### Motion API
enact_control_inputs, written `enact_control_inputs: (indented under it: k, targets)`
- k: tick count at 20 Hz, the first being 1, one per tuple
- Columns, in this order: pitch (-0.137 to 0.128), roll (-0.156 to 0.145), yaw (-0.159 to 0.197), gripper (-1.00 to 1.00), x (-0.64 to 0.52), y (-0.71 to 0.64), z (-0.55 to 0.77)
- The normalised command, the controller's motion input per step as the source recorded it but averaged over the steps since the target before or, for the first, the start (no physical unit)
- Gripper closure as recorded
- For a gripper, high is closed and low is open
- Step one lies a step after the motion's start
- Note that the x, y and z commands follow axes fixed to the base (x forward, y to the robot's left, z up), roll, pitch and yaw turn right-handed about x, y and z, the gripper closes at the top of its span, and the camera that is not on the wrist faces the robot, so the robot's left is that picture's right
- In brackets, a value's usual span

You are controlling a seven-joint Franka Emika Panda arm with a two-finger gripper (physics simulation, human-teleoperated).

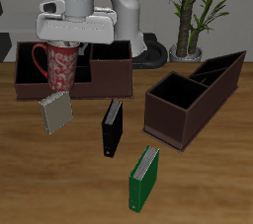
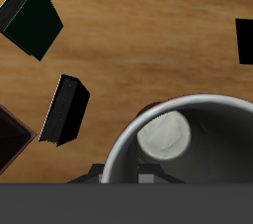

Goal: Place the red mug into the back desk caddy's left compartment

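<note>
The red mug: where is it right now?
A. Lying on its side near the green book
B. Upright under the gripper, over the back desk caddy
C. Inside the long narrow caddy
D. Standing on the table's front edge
B: the red mug sits upright directly beneath the gripper, over the back desk caddy; whether it already rests on the caddy floor cannot be told.

Red mug (image 1: 57, 67) mottled pink, pale grey inside.

Wood-grain worktop (image 1: 222, 184), warm brown, evenly lit with soft shadows. Behind its back edge: potted plant (image 1: 193, 6) with green leaves in a grey pot, against a dim grey backdrop. Floor not visible.
</note>
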Motion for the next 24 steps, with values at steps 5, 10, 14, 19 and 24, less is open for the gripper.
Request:
enact_control_inputs:
  k: [5,10,14,19,24]
  targets:
    - [-0.005,-0.021,-0.005,1.00,-0.59,-0.20,-0.01]
    - [-0.013,-0.012,-0.001,1.00,-0.50,-0.14,-0.05]
    - [-0.020,-0.042,-0.029,1.00,-0.44,-0.26,0.01]
    - [0.000,-0.004,-0.001,1.00,-0.39,-0.12,-0.05]
    - [-0.016,-0.012,-0.007,1.00,-0.38,-0.07,0.02]
